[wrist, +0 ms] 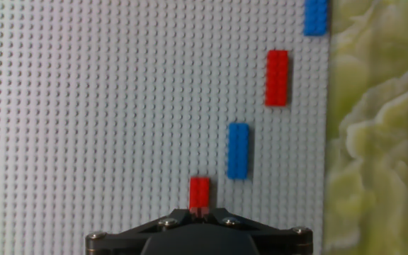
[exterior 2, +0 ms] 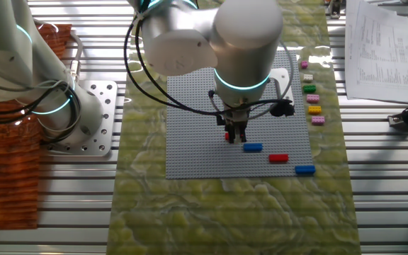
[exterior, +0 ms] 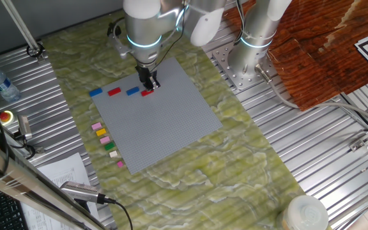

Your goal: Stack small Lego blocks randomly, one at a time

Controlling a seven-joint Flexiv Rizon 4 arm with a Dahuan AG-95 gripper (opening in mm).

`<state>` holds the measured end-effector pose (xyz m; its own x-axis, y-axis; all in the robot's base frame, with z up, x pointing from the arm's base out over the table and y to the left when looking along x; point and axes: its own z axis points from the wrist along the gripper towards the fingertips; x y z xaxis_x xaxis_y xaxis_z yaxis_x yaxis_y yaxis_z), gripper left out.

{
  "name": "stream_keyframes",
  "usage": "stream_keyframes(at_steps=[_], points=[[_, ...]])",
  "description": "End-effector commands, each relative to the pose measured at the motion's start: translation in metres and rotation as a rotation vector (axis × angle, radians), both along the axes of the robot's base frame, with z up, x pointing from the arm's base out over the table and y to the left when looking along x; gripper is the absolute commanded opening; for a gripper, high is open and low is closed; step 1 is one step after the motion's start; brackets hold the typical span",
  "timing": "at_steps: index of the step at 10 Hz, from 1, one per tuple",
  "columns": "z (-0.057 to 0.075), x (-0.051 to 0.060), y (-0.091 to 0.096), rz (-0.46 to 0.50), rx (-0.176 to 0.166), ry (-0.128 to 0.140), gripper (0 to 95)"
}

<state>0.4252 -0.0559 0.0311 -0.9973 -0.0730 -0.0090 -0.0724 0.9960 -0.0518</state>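
Red block (wrist: 200, 193) lies on the grey baseplate (exterior: 165, 128), directly at the gripper (exterior: 150, 84); the fingers are down at its near end. Whether they pinch it or merely stand over it cannot be told from any view.

Three more blocks sit on the baseplate in a row running from the red block toward one corner: a blue block (wrist: 238, 150) just beside it, a second red block (wrist: 277, 78) further on, and a second blue block (wrist: 316, 15) at the plate's edge. All four are apart from one another, near the same edge.

Off the baseplate, a line of small blocks (exterior: 105, 142), pink, yellow, green and cream, rests on the green mat (exterior: 248, 160) beside another edge.

The rest of the baseplate is bare studs.
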Motion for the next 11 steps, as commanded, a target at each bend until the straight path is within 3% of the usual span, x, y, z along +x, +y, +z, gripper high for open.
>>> stream_keyframes(at_steps=[1,5,6,11], points=[[-0.006,0.002,0.002,0.002,0.004,0.003,0.0],[-0.023,0.006,0.002,0.000,-0.006,0.016,0.0],[-0.028,0.007,0.001,0.005,-0.011,0.009,0.0],[-0.040,0.009,0.001,0.008,-0.011,0.019,0.0]])
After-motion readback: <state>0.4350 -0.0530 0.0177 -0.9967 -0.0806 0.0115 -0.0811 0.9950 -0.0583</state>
